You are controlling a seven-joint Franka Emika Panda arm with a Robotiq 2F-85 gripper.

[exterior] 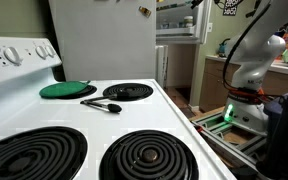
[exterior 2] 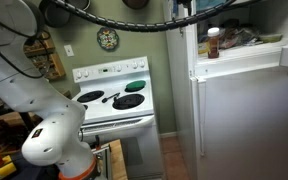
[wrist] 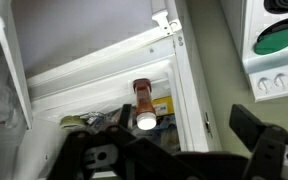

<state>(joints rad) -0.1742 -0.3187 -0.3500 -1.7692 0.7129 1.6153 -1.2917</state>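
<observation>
Black gripper point(wrist: 164, 140) fingers point(wrist: 259, 135) fill the bottom of the wrist view, spread wide apart with nothing between them. One finger sits at the lower left and the other at the lower right.

At the left side of the gap between them, but further back and not touched, is a single bottle point(wrist: 142, 104). It has a reddish-brown body and a pale round end turned toward the camera. It sits at the front of a shelf in the open upper compartment of the white refrigerator point(exterior 2: 239, 110), and an exterior view shows it there in the upper right of the frame point(exterior 2: 213, 42). The shelf can be seen into only because this compartment is open. One yellow packet point(wrist: 162, 105) sits just beside the bottle, and other items on the shelf are too dark to name.

The white arm point(exterior 2: 24, 85) curves in from the left of that exterior view.

Further out is one white stove point(exterior: 84, 120) with four burner positions. Three show bare black coils, and the fourth, at the rear, is covered by a green lid point(exterior: 67, 90) lying flat on it. The lid also appears in the upper right corner of the wrist view point(wrist: 280, 38). One black utensil point(exterior: 102, 104) lies on the stove top between the burners, just beside the lid.
</observation>
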